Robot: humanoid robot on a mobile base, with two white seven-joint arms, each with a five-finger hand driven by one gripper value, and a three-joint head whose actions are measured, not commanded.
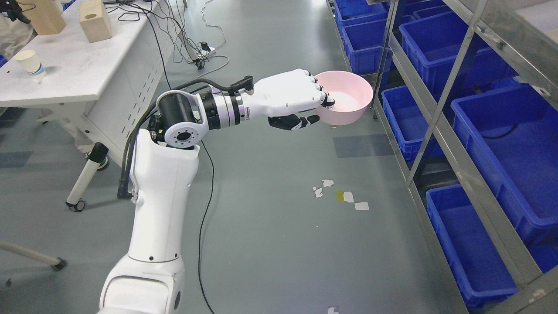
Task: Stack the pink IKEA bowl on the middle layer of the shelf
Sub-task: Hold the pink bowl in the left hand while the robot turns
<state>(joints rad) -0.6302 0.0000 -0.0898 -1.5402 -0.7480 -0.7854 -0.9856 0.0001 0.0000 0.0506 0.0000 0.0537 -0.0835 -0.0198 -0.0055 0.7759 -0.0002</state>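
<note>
My left hand (pixel 320 109) reaches out to the right over the floor and is shut on the near rim of a pink bowl (pixel 348 98), fingers inside and thumb under it. The bowl is upright and held in the air just left of the metal shelf (pixel 429 131), close to one of its uprights. The shelf runs along the right side and its layers carry several blue bins (pixel 518 148). The right arm does not show.
A white table (pixel 83 74) stands at the upper left with a paper cup (pixel 29 63) and two wooden blocks (pixel 95 19). Cables (pixel 196 52) trail on the grey floor behind it. Bits of tape (pixel 344 197) lie on the floor.
</note>
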